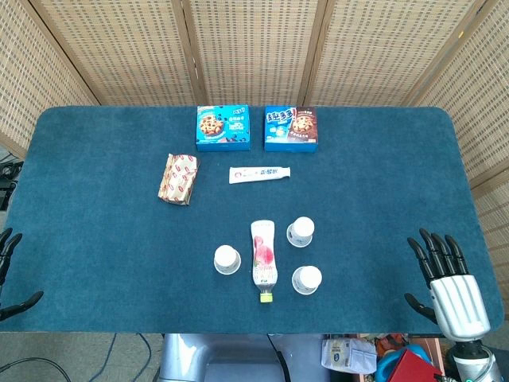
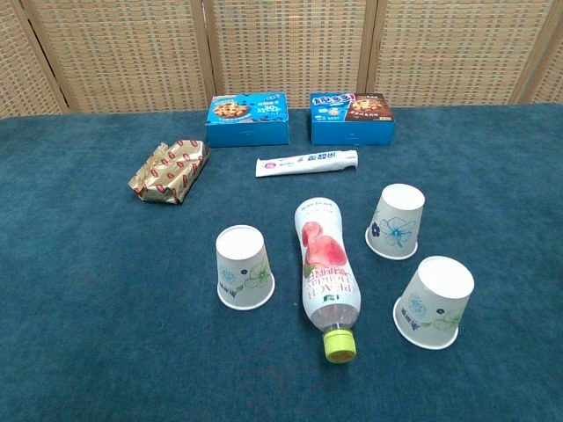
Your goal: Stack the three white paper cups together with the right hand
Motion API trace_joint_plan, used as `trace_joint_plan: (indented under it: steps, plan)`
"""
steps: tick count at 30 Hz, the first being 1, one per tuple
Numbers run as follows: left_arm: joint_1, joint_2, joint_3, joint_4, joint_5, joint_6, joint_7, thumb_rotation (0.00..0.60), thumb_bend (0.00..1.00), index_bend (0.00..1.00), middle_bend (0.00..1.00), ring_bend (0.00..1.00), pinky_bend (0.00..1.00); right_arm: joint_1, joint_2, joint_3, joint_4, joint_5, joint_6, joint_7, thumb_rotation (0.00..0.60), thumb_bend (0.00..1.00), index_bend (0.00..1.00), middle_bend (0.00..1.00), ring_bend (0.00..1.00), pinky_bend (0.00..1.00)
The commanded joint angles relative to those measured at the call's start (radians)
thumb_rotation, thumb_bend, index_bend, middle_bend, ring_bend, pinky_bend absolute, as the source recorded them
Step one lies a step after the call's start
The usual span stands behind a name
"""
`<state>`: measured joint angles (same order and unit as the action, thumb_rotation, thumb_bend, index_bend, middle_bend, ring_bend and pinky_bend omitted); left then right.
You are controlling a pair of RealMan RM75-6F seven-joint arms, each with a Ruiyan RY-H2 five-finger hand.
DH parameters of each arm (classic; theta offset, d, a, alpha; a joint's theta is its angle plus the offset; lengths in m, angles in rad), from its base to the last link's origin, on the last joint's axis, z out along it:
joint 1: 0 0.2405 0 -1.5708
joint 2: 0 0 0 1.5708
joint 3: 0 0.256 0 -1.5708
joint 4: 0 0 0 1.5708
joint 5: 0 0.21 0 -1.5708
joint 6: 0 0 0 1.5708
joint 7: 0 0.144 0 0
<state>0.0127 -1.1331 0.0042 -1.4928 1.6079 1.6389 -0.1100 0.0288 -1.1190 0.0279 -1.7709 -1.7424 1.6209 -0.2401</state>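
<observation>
Three upside-down paper cups (image 2: pixel 244 267) (image 2: pixel 397 221) (image 2: pixel 434 301) stand around the lying peach drink bottle (image 2: pixel 324 275), and the empty, spread right hand (image 1: pixel 445 278) may roll this bottle when reaching over it.

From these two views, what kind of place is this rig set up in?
Probably an indoor lab or demo station, not a home: a table under blue felt-like cloth, woven folding screens closing it off behind, and staged props, namely paper cups, snack boxes and a bottle.
</observation>
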Motion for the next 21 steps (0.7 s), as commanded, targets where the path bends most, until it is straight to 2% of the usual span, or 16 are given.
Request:
trace_joint_plan:
  steps: [1,9,12,14,18,21]
  plan:
    - [0.001,0.000,0.000,-0.001,-0.002,0.000,0.000,0.600,0.12,0.00,0.00,0.00,0.00,-0.001,-0.002,-0.001,-0.001,-0.003,0.002,-0.004,0.600,0.00,0.02,0.00,0.00,0.00]
    - [0.001,0.006,-0.001,-0.012,-0.003,-0.002,-0.003,0.600,0.12,0.00,0.00,0.00,0.00,0.012,0.006,-0.010,-0.013,-0.002,-0.032,0.021,0.600,0.00,0.02,0.00,0.00,0.00]
    - [0.002,0.008,-0.006,-0.017,-0.005,0.005,-0.005,0.600,0.13,0.00,0.00,0.00,0.00,0.069,0.012,-0.014,-0.016,-0.025,-0.109,0.106,0.600,0.00,0.11,0.05,0.00,0.01]
    - [0.000,0.008,-0.007,-0.017,-0.010,-0.002,-0.005,0.600,0.12,0.00,0.00,0.00,0.00,0.122,0.009,-0.012,-0.007,-0.044,-0.174,0.167,0.600,0.00,0.16,0.13,0.02,0.06]
    - [-0.007,0.008,-0.015,-0.021,-0.030,-0.020,0.005,0.600,0.12,0.00,0.00,0.00,0.00,0.246,0.006,-0.027,0.006,-0.089,-0.347,0.282,0.600,0.00,0.20,0.17,0.05,0.11]
    - [-0.011,0.009,-0.015,-0.024,-0.036,-0.034,0.004,0.600,0.13,0.00,0.00,0.00,0.00,0.305,-0.010,-0.039,0.002,-0.086,-0.452,0.303,0.600,0.00,0.21,0.20,0.07,0.12]
